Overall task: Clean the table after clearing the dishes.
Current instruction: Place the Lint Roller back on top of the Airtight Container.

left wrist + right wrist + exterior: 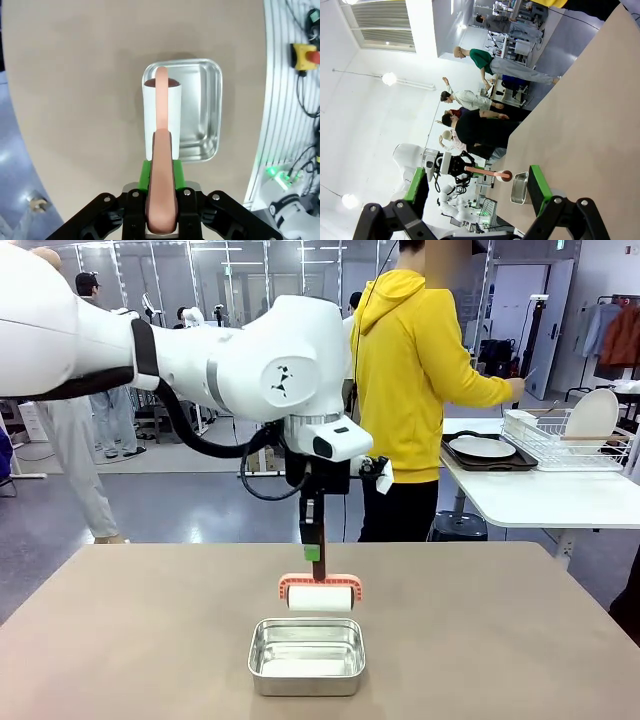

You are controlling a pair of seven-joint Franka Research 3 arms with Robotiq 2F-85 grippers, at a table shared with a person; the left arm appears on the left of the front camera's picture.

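While the person in the yellow hoodie (415,370) stands turned toward the white side table (540,495), the left gripper (314,552) is clamped tight on the salmon-pink handle of a white lint roller (320,596), held w/ roller end just over the far rim of the small rectangular steel pan (306,655). Pan sits mid-way on the big beige-brown matte table (130,640), nr the robot's edge. One round white plate on a dark brown tray (488,450) lies on the side table, beside a wire rack (570,440). Right gripper (477,187) has its green-padded fingers spread wide apart, holding nothing.
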